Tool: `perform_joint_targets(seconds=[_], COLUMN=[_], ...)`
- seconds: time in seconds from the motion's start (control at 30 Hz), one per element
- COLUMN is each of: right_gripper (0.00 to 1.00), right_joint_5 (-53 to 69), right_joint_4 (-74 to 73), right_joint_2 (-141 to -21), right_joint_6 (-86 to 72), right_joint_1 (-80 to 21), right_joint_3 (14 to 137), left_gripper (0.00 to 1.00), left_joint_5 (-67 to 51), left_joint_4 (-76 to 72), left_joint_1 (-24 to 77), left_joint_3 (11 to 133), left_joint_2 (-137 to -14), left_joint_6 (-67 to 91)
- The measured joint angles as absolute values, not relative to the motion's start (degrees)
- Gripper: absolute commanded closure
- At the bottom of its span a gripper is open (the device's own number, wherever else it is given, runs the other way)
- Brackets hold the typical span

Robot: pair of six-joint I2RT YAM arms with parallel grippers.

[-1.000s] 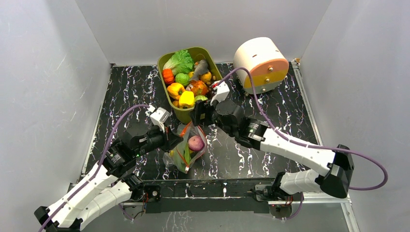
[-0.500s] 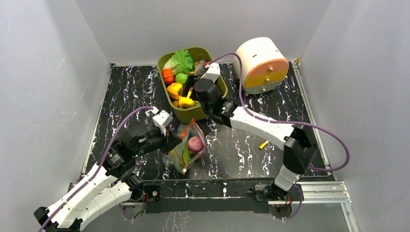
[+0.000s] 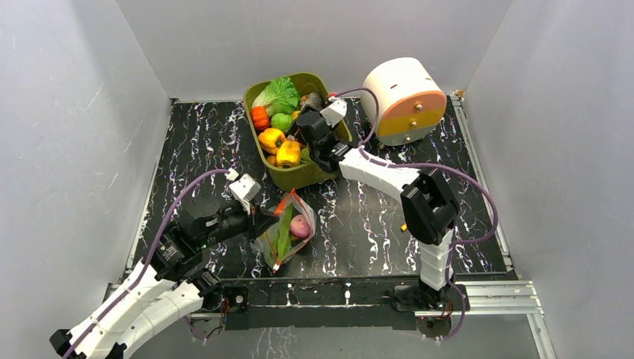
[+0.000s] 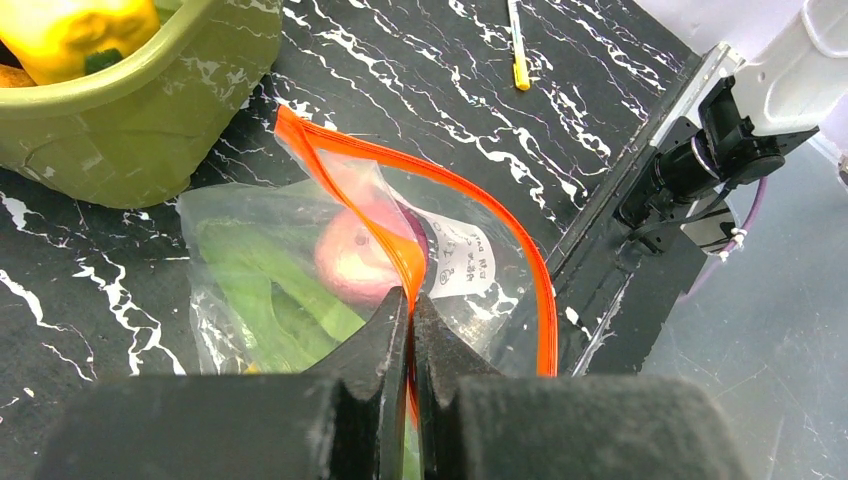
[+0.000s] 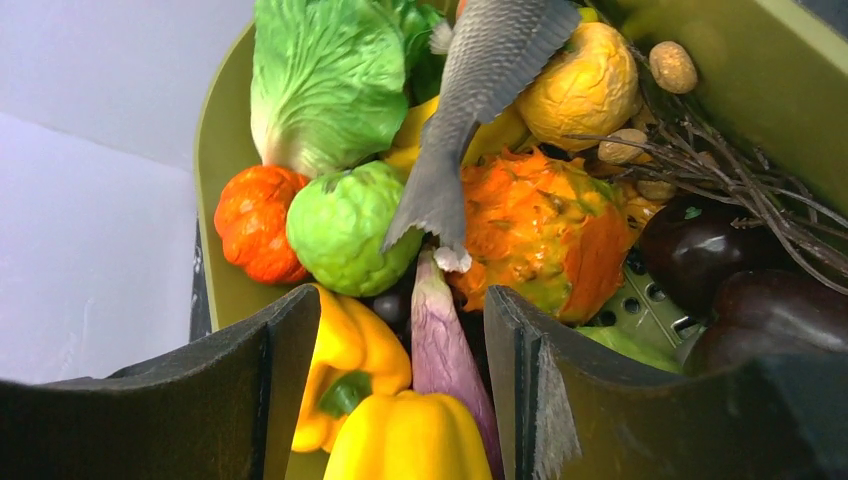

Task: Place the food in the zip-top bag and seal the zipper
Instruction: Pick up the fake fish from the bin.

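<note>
**A:** Start big. On the black marbled table [image 3: 194, 149], the olive-green tub [image 3: 299, 179] at the back is heaped with toy food. The right gripper [image 3: 303, 142] hangs right over it.

**B:** Closed on anything?

**A:** No, the fingers are spread wide. From its wrist camera, a yellow pepper [image 5: 405, 440] and a long purple piece [image 5: 440, 340] sit between them, with nothing gripped. I'd call this lining up the next pick.

**B:** And the zip-top bag [image 3: 288, 232]?

**A:** It's nearer the arms, just in front of the tub. The left gripper [image 4: 410, 300] has its fingers pressed together on one lip of the mouth, holding it up. A pinkish onion [image 4: 350, 250] and some flat green leaves [image 4: 260, 280] are already inside.

**B:** How will that pepper handle?

**A:** It's glossy and rounded, and probably light and hollow, so it's likely to squirt out of a shallow pinch. I'd take it across the body, with the fingers well down its sides rather than on the stem. It's wedged among its neighbours, so lifting it may drag them along.

**B:** The bag looks flimsy.

**A:** It's thin, crinkly film with no stiffness of its own, and it sags wherever it isn't held. The zipper [image 4: 546, 330], that orange strip, is the firmest part to hold. It's bowed open now, though the gap looks narrow for a pepper.

**B:** What's the little thing on the right?

**A:** A small yellow stick [image 4: 518, 50], lying well apart from the bag.
</note>
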State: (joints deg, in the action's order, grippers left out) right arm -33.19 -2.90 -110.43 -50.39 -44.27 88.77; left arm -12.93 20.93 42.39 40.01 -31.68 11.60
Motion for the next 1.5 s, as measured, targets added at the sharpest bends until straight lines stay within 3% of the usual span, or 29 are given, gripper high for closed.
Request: perform_joint_targets(seconds=[0.67,1.37,1.5], right_gripper=[0.48,1.00,1.00], right_joint_5=[-29.2,-27.2,-27.2], right_joint_4=[-0.9,2.3,4.3], right_joint_2=[-120.6,-125.4,-125.2], right_joint_6=[-63.7,-63.7,-62.1], right_joint_1=[-38.2,-37.4,-37.4], right_joint_3=[94.8,99.9,98.7], left_gripper=[1.00,1.00,1.00], left_joint_5=[-12.9,-12.8,-12.7], left_joint_4=[21.5,21.5,21.5], left_joint_1=[42.4,42.4,42.4], left_joint_3=[40.0,40.0,40.0], left_joint_2=[-29.7,-29.8,-29.8], left_joint_6=[11.5,11.1,11.1])
